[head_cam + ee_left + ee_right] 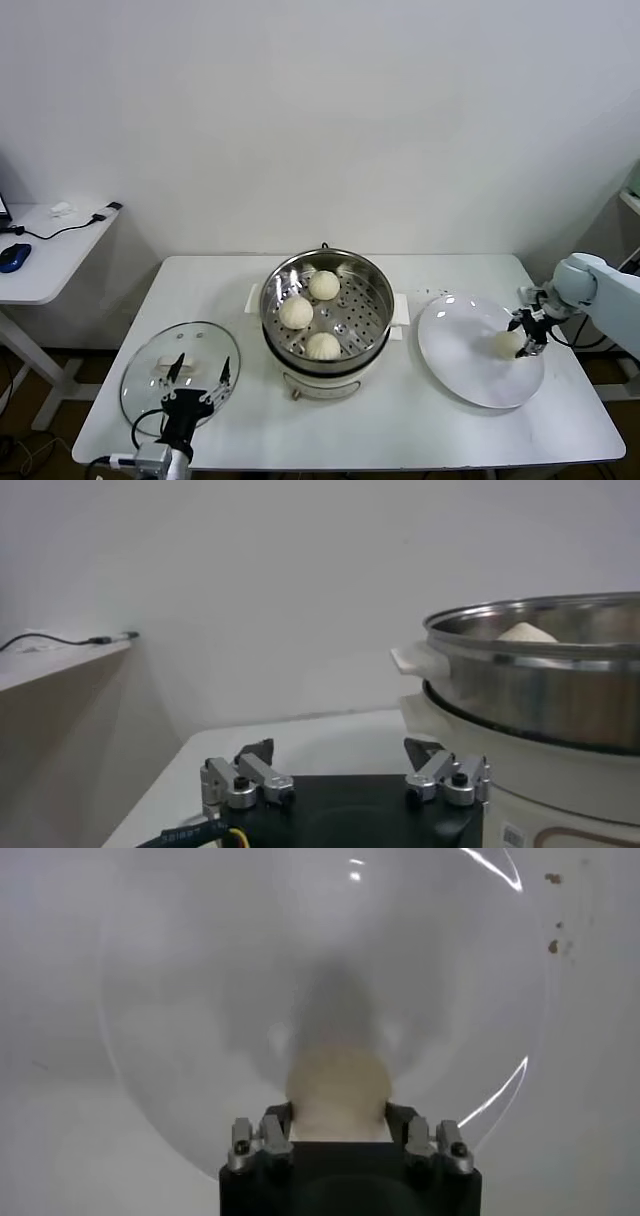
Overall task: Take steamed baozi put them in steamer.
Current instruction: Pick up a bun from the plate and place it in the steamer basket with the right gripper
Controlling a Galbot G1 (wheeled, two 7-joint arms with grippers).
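Observation:
The steamer [372, 275] stands mid-table, its steel wall also filling one side of the left wrist view [540, 680]. Three cream-white baozi lie on its perforated tray [323, 284] [296, 312] [322, 346]; the top of one shows over the rim [527, 633]. A fourth baozi [507, 343] [338, 1088] rests on the white plate [460, 340] [200, 998] at the right. My right gripper [525, 335] [338, 1116] is down over it, with both fingers pressed against its sides. Near the front left, my left gripper [200, 385] [340, 752] stays open and holds nothing.
A round glass lid [150, 375] with a white handle lies on the table's front left, just under the left gripper. A white side table [40, 250] with a cable and a blue mouse stands off to the far left.

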